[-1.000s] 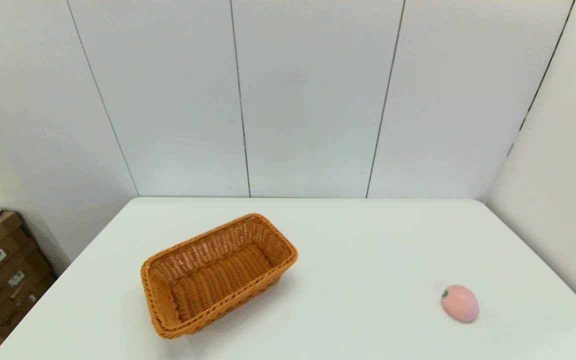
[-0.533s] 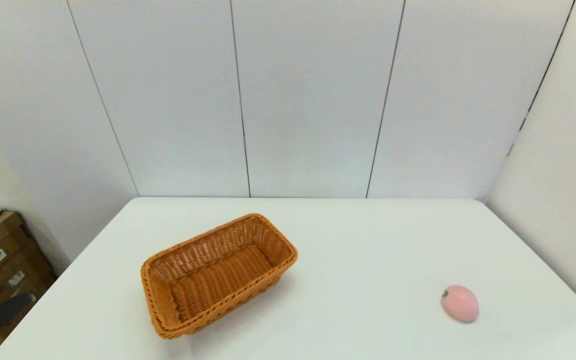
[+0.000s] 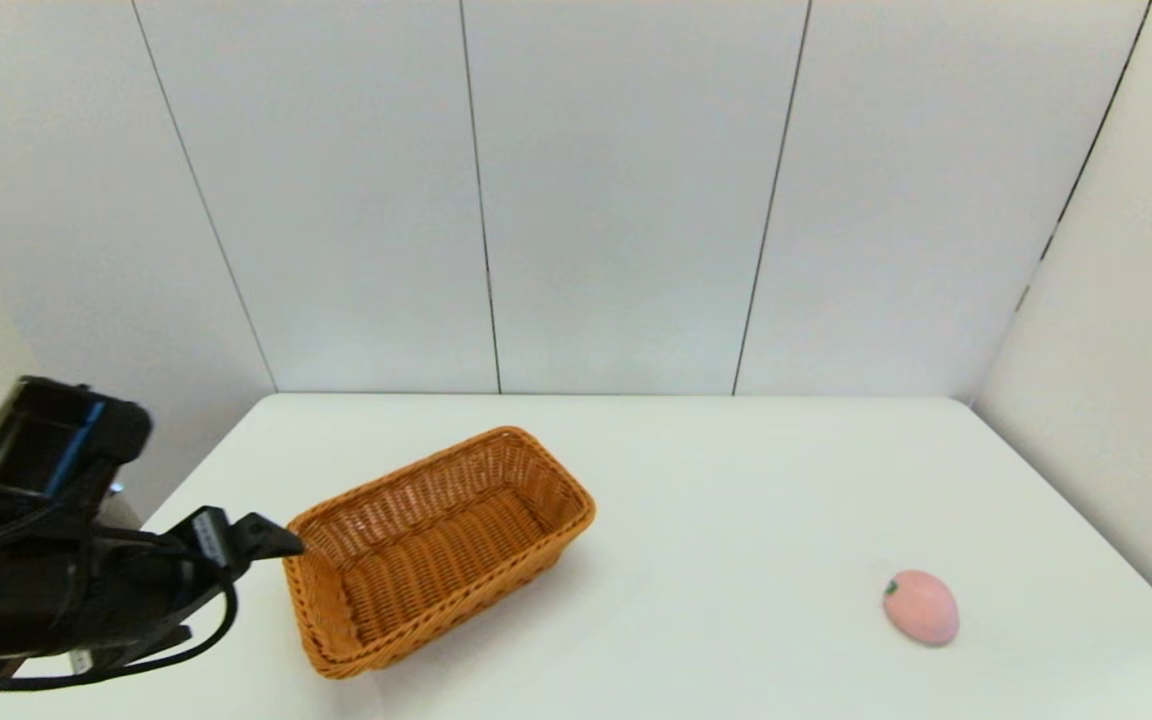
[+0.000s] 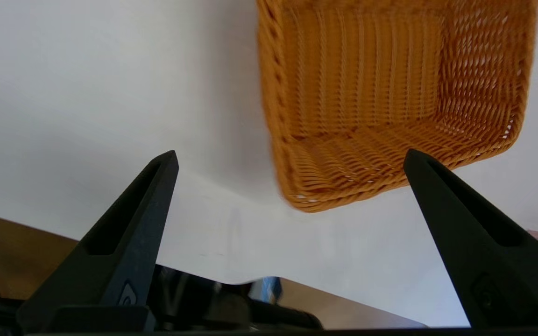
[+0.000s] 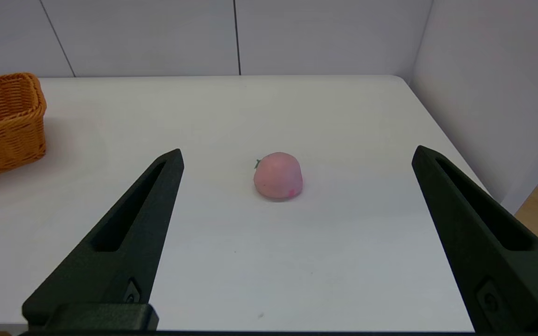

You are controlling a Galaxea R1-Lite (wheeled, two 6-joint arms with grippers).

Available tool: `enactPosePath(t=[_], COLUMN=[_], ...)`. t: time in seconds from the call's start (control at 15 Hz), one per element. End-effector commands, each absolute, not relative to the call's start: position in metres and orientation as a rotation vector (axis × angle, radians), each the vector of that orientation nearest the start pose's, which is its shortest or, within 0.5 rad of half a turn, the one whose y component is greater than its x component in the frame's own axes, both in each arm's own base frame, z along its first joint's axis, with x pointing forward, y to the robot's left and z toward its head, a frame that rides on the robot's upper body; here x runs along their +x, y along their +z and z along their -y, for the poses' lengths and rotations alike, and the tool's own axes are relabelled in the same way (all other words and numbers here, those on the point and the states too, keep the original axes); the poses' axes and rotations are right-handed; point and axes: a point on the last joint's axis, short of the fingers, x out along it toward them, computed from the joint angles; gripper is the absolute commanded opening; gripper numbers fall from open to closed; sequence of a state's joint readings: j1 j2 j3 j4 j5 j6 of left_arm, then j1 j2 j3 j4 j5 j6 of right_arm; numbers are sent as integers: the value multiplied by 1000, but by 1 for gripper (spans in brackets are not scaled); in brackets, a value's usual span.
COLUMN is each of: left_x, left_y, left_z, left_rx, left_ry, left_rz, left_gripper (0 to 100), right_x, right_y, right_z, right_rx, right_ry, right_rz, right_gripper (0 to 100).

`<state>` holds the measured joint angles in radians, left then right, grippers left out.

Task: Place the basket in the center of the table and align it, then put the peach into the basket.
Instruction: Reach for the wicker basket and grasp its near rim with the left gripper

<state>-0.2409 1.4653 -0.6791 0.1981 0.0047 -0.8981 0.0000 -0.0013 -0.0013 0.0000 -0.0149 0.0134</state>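
Observation:
The orange-brown wicker basket (image 3: pixel 466 597) lies askew on the left half of the white table (image 3: pixel 736 480), with nothing in it. My left gripper (image 3: pixel 236 590) hangs open just left of the basket's near left corner, apart from it. In the left wrist view that corner of the basket (image 4: pixel 269 93) shows between the spread fingers of the left gripper (image 4: pixel 290 154). The pink peach (image 3: pixel 921 607) rests on the table at the near right. My right gripper (image 5: pixel 297 149) is open and well above the table, short of the peach (image 5: pixel 278 175); it is out of the head view.
Grey wall panels (image 3: pixel 626 200) stand right behind the table's far edge. A side wall (image 3: pixel 1116 400) runs close along its right edge. The table's near left edge (image 4: pixel 231 280) lies under the left gripper, with floor beyond it.
My left arm has come up into the head view from the lower left, bringing its gripper beside the basket's corner. Basket and peach have not moved.

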Motion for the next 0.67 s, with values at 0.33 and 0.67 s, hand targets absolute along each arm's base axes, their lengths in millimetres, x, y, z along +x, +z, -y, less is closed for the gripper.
enactPosePath(t=[0.33, 0.67], left_x=[261, 250], left_y=[82, 136], left_z=[95, 90], left_rx=[-778, -835], left_ry=[261, 155], left_rz=[-1307, -1155], left_gripper=[100, 100], right_x=[-23, -23], right_y=[75, 76], right_z=[0, 0], right_rx=[14, 14], right_ry=[-15, -15], right_rz=[2, 3], right_gripper=[100, 100])
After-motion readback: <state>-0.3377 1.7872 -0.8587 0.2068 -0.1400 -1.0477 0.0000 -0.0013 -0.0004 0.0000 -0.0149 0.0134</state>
